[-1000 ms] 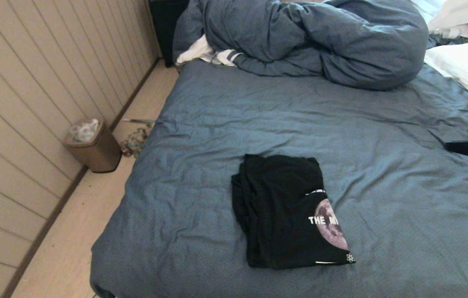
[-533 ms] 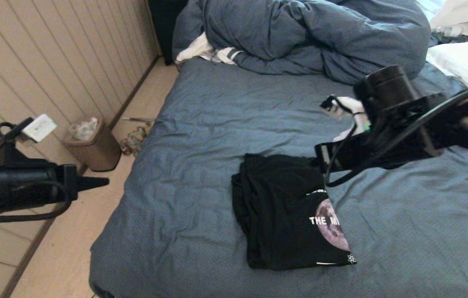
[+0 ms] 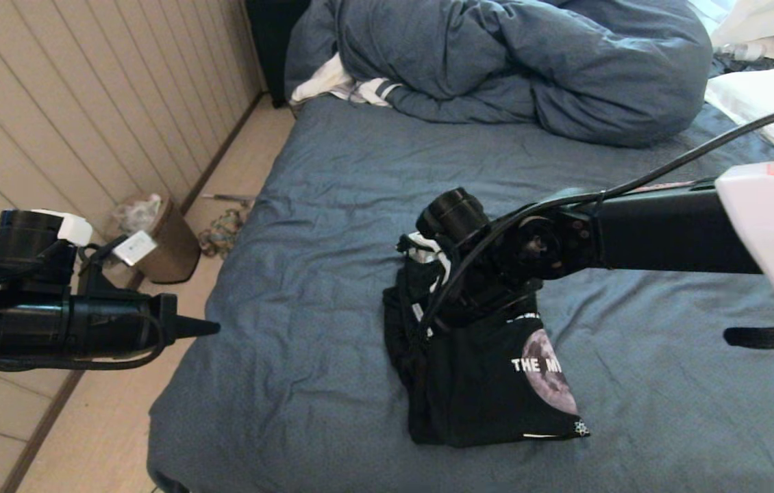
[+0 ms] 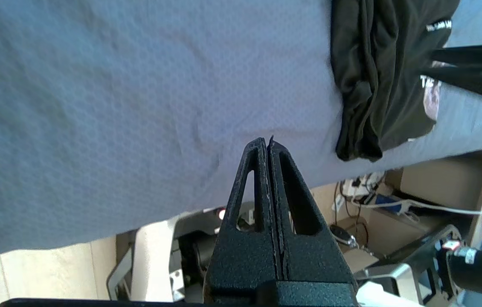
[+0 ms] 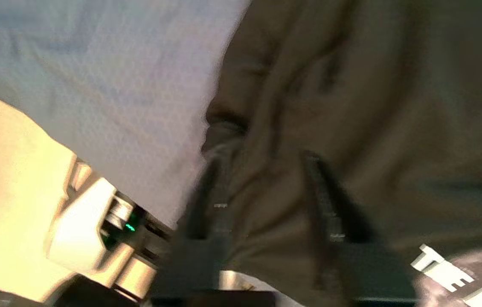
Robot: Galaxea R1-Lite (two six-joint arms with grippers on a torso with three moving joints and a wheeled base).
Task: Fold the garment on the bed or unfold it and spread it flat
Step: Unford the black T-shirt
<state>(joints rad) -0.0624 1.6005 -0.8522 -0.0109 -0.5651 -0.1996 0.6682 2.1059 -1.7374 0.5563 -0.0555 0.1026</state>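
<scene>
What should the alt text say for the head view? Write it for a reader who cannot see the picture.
The right gripper hangs over the far end of a folded black T-shirt with a moon graphic, lying on a bed with a wrinkled slate-blue sheet. The left gripper, shut, points toward the bed from its left edge. A bunched blue duvet lies at the far end.

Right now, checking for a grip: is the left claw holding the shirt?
No, the left claw is shut on nothing beside the bed, apart from the shirt.
</scene>
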